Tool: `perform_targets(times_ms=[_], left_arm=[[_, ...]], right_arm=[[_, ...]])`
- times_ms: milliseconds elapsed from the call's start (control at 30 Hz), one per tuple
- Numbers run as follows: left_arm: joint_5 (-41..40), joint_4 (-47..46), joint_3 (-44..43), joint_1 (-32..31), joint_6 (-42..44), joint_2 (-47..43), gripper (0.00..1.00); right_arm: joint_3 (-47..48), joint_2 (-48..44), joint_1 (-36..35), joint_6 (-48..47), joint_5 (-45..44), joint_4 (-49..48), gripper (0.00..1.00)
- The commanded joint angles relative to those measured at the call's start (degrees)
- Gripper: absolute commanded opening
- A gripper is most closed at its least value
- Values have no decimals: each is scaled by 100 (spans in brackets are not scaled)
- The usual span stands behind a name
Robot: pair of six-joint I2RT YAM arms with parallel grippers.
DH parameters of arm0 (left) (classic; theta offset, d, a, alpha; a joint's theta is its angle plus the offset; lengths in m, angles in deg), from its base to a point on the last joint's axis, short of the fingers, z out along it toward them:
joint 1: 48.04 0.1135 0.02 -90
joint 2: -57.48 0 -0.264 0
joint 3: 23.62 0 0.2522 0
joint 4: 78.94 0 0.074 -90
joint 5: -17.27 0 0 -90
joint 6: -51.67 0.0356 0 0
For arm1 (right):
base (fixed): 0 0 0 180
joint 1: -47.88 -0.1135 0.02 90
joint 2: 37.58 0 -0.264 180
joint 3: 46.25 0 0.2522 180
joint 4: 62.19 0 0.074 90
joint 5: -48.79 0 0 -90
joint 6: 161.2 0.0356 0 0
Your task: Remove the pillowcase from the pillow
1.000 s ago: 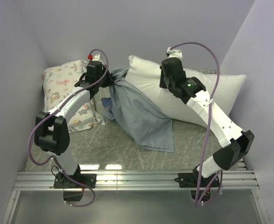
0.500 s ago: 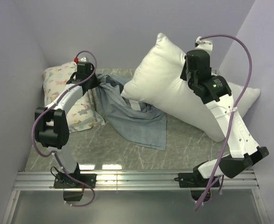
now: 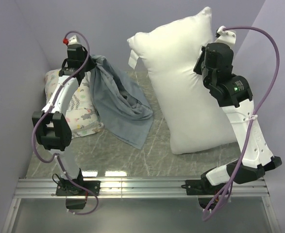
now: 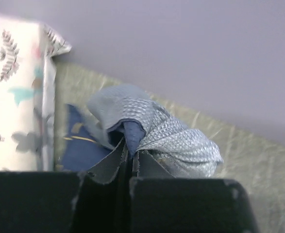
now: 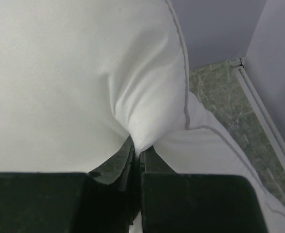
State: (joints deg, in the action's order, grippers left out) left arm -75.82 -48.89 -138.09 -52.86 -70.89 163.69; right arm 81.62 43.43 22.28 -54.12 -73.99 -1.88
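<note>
The big white pillow (image 3: pixel 186 87) stands on end on the table (image 3: pixel 157 145), out of its cover; it looks light and squashy. The blue pillowcase (image 3: pixel 115 99) hangs apart from it, limp, with its lower end trailing on the table. The right gripper (image 5: pixel 136 150) is clamped on a pinch of pillow fabric. The left gripper (image 4: pixel 129 158) is clamped on a bunched fold of the pillowcase, a sound hold for thin cloth.

1. I can't read any words or numbers anywhere
2. The little white tag (image 3: pixel 132 58) on the pillow (image 3: pixel 186 87) is too small for me to read
3. The dark blue patch (image 4: pixel 81 148) of the pillowcase (image 4: pixel 157 138) shows cream lines, no clear letters
</note>
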Motion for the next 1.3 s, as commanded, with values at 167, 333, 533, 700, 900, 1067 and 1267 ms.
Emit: perform_targets(times_ms=[167, 333, 533, 700, 900, 1067, 1267], left_arm=[[723, -1275, 1696, -580, -102, -812, 7], [512, -2191, 3494, -1090, -601, -1015, 7], [406, -2508, 4190, -1346, -717, -708, 8], [327, -2412, 4252, -1530, -621, -812, 32], [-165, -1938, 4015, -1698, -585, -1365, 99], [-665, -1384, 3454, -1987, -340, -2139, 99], [-1071, -768, 3284, -2550, -163, -3193, 99]], right_arm=[[-598, 310, 134, 102, 25, -1094, 0], [-1688, 520, 223, 383, 166, -1402, 0], [-2568, 1030, 688, 612, 340, -1700, 0], [-2903, 1303, 970, 735, 737, -1921, 0], [-2841, 1006, 961, 683, 834, -1772, 37], [-2823, 128, 952, 674, 1044, -1587, 77], [-3595, -1215, 908, 823, 1738, -1885, 94]])
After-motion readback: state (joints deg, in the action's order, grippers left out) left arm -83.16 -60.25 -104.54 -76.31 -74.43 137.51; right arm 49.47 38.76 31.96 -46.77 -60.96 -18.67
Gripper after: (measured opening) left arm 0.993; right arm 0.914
